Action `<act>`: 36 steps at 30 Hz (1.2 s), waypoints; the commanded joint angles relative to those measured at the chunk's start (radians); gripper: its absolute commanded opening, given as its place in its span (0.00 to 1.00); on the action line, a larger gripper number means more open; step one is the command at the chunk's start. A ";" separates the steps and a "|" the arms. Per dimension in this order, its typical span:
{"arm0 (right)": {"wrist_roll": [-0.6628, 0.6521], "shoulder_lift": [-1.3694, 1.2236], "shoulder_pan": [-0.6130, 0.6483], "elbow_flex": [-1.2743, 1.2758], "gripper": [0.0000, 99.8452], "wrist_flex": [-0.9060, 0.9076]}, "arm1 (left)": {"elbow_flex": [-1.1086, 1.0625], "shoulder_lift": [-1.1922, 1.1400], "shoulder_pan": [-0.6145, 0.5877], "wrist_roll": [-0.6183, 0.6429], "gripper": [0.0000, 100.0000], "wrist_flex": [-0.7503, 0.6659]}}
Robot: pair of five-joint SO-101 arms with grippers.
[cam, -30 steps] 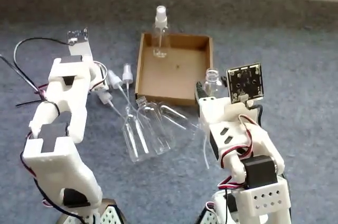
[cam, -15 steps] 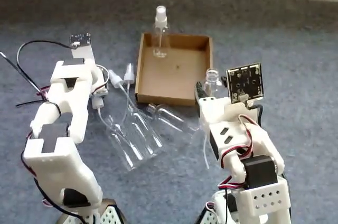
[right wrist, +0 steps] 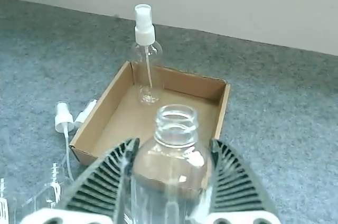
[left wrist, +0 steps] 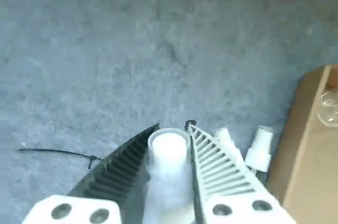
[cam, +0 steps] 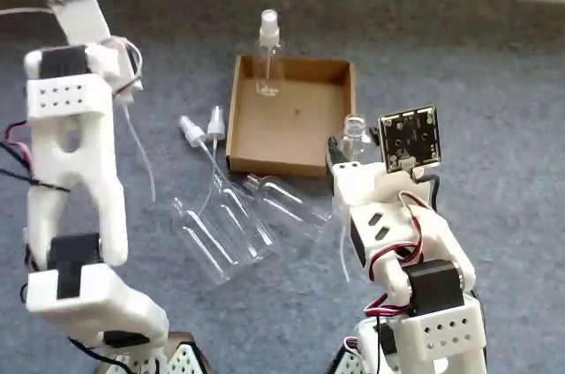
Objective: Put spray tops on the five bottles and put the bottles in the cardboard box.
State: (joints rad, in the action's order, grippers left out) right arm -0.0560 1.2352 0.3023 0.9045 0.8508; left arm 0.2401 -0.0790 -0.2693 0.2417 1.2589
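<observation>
Now left hand [left wrist: 171,129] pinching spray top [left wrist: 168,147], held high above tabletop [left wrist: 105,49], well left of box [left wrist: 306,155]; thin tube [cam: 141,158] of top hanging down. Right hand [right wrist: 173,143] closed around open bottle [right wrist: 171,168], upright, just before box front wall, neck facing up. Capped bottle [cam: 268,52] standing inside box, at far left corner. Three bare bottles [cam: 221,233] lying side by side on tabletop, near box front. Two loose tops [cam: 214,120] lying just beside box left wall, tubes toward bare bottles.
</observation>
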 commanded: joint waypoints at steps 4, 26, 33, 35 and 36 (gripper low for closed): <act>-0.002 0.018 0.062 -0.004 0.06 -0.005 | 0.334 0.298 0.085 0.006 0.04 0.201; 0.000 0.317 0.371 0.539 0.00 -0.602 | 0.361 0.751 0.532 0.005 0.04 0.287; 0.000 0.437 0.366 0.572 0.00 -0.598 | 0.229 0.751 0.693 0.005 0.04 0.080; 0.000 0.472 0.364 0.605 0.00 -0.598 | 0.128 0.751 0.696 0.005 0.04 -0.029; 0.000 0.486 0.364 0.619 0.00 -0.598 | 0.067 0.751 0.696 0.005 0.04 -0.092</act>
State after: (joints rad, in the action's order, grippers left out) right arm -0.0560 1.6786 0.6644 1.5121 0.2754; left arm 0.4733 0.6728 0.4012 0.2417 1.3709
